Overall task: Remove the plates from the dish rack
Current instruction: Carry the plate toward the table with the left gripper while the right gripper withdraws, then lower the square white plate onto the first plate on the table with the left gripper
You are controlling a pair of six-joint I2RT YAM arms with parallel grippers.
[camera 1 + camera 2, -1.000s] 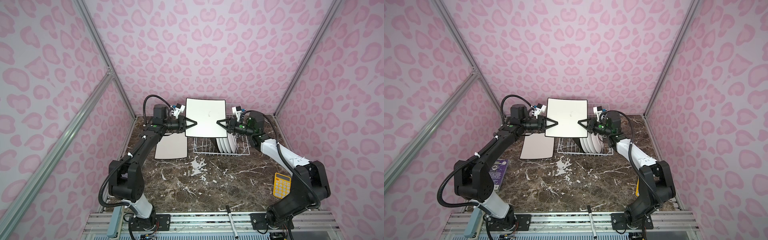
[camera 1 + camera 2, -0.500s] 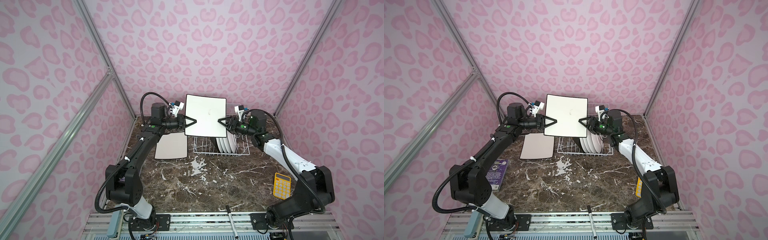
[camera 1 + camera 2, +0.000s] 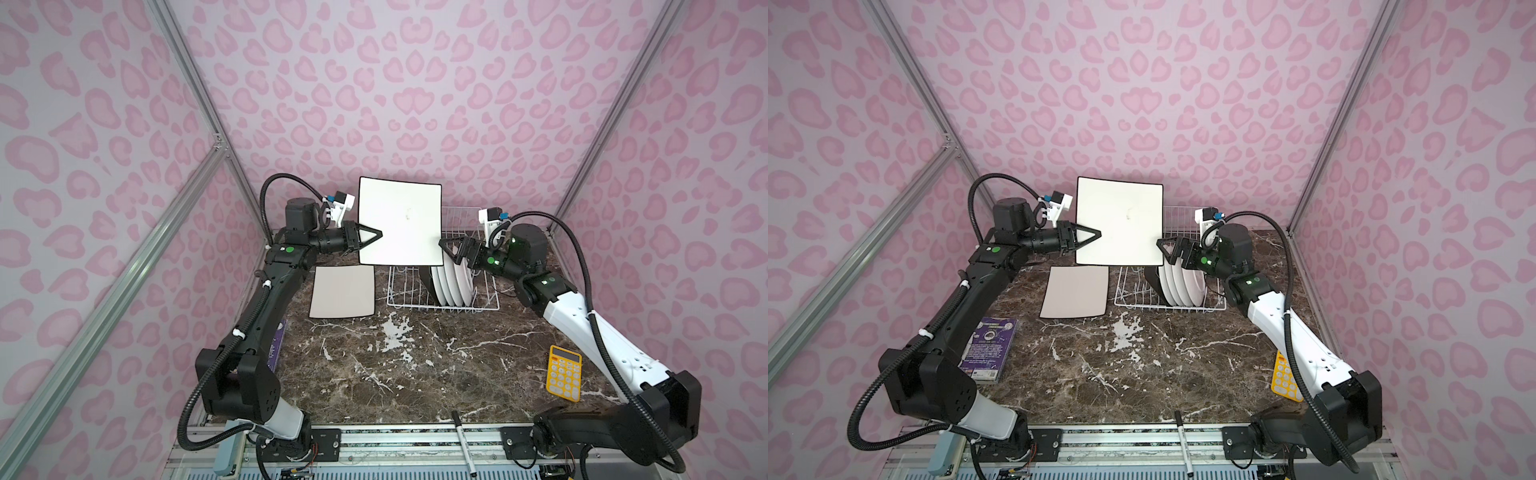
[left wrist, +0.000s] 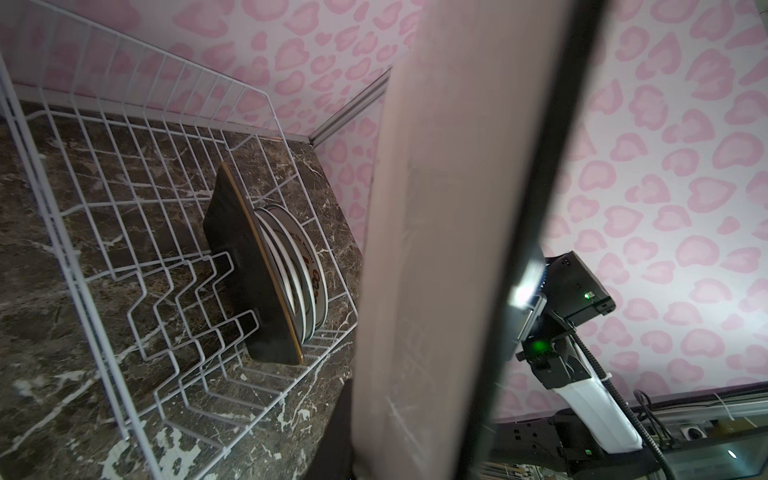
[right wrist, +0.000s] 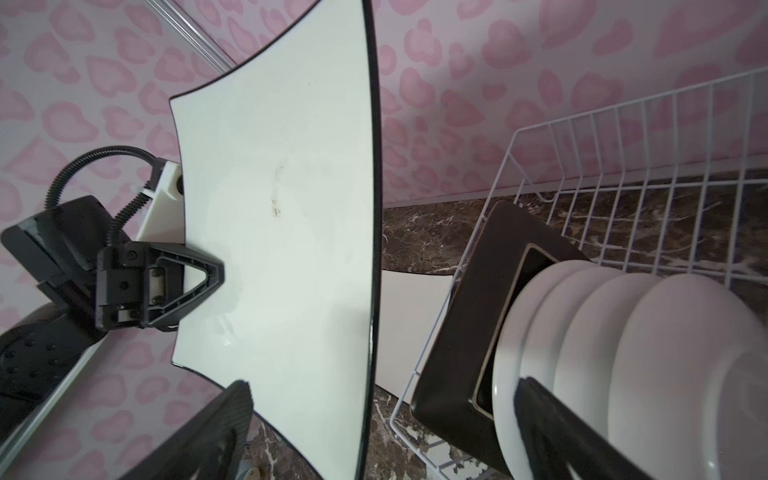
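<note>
the left pincer [image 3: 376,237] is clamped on one side edge of a white square plate [image 3: 399,224] and holds it upright in the air, with 1 finger pressed flat on its pale face in the right wrist view [image 5: 203,274]. the plate has a thin dark rim and a small brownish speck near its middle. across the plate from it, the right pincer [image 3: 451,249] stands wide open. its 2 fingers are spread to either side of the plate's opposite edge and grip nothing, as the right wrist view shows [image 5: 384,386]. just below the right pincer the dish rack [image 3: 440,305] sits on the marble table [image 3: 415,374]. in it, on the side nearer the left pincer, a dark square plate [image 3: 426,278] stands on edge. packed close against that are 4 round white plates [image 3: 453,282], directly under the right pincer's wrist. the rack's rows of prongs toward the left pincer are bare in the left wrist view [image 4: 166,311]. below the left pincer a second pale square plate [image 3: 343,291] lies flat on the table, just beside the rack. a yellow calculator [image 3: 564,373] lies well away from both pincers, near the right arm's base.
</note>
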